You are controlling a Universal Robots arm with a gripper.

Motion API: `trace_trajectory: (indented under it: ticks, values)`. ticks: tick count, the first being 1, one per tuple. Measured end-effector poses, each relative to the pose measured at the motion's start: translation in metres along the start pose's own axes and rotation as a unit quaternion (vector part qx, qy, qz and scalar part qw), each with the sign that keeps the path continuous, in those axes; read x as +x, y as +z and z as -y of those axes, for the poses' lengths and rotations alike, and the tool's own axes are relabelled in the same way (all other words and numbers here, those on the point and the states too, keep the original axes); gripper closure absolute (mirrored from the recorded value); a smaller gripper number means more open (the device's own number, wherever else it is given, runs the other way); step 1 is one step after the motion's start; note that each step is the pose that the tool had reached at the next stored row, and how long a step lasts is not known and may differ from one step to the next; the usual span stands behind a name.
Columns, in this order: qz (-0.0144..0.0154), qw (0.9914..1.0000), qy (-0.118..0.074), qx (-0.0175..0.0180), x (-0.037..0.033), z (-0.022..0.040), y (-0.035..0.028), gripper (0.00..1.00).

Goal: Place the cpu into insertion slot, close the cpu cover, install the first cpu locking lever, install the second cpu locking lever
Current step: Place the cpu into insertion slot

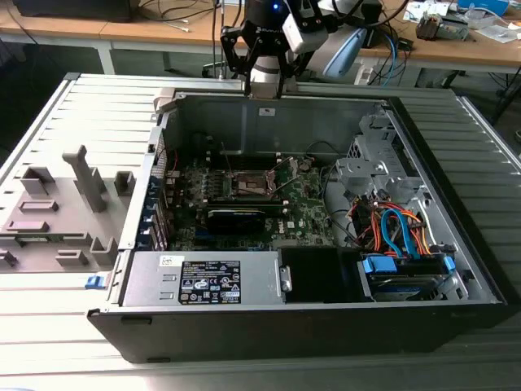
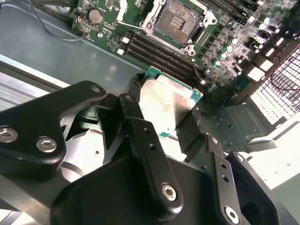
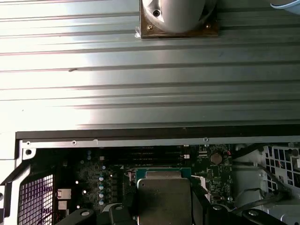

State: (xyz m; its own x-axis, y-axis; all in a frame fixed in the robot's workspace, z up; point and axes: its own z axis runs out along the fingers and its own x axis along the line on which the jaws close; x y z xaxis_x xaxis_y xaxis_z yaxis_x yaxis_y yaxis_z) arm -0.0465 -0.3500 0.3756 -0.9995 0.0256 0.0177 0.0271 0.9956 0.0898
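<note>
My gripper [image 2: 165, 111] is shut on the cpu [image 2: 169, 101], a flat square chip with a dull silver top and a green edge, clamped between two black fingers [image 2: 190, 133]. The cpu [image 3: 164, 199] hangs over the motherboard, short of the insertion slot [image 2: 178, 18]. That slot lies uncovered, with a dark pin field inside a silver metal border. In the exterior view the gripper [image 1: 264, 80] is above the case's back wall, and the insertion slot [image 1: 249, 186] sits mid-board with thin metal levers raised beside it. I cannot make out the cpu cover clearly.
The open computer case [image 1: 456, 305] lies on a ribbed grey table. A grey power supply box [image 1: 203, 279] sits at the front, with a drive and coloured cables [image 1: 399, 236] at the exterior view's right. Grey fixture blocks [image 1: 57, 212] stand at the left. Memory slots [image 2: 154, 54] run beside the socket.
</note>
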Motion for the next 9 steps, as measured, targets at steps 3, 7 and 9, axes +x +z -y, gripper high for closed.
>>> trace_trajectory:
  ticks: [3, 7, 9]
  values:
    - [0.0000, 1.00000, 0.000, 0.0001, 0.0000, 0.0001, 0.0010, 0.45]
    - [0.0000, 1.00000, 0.000, 0.0001, 0.0000, 0.0002, 0.0018, 0.45]
    - [0.0000, 1.00000, 0.000, 0.0004, 0.0000, 0.0002, 0.0023, 0.45]
